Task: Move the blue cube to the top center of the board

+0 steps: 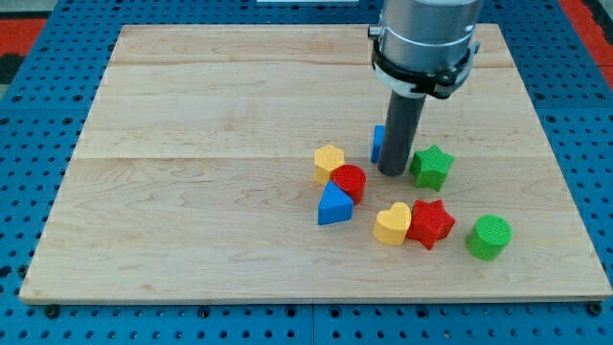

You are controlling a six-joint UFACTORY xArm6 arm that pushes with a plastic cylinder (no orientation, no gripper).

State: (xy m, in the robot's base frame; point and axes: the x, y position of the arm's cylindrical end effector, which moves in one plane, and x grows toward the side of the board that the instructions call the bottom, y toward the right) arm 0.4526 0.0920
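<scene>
The wooden board [192, 192] carries eight blocks: two blue, a cube [378, 144] and a triangular block [333, 206]; two yellow [329, 162] [392, 225]; two red [350, 181] [430, 222]; two green [431, 167] [489, 237].

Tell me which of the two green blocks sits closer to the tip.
The green star-shaped block, just to the view's right of my tip. The green cylinder block lies farther off, toward the view's bottom right, beyond the red star-shaped block.
</scene>
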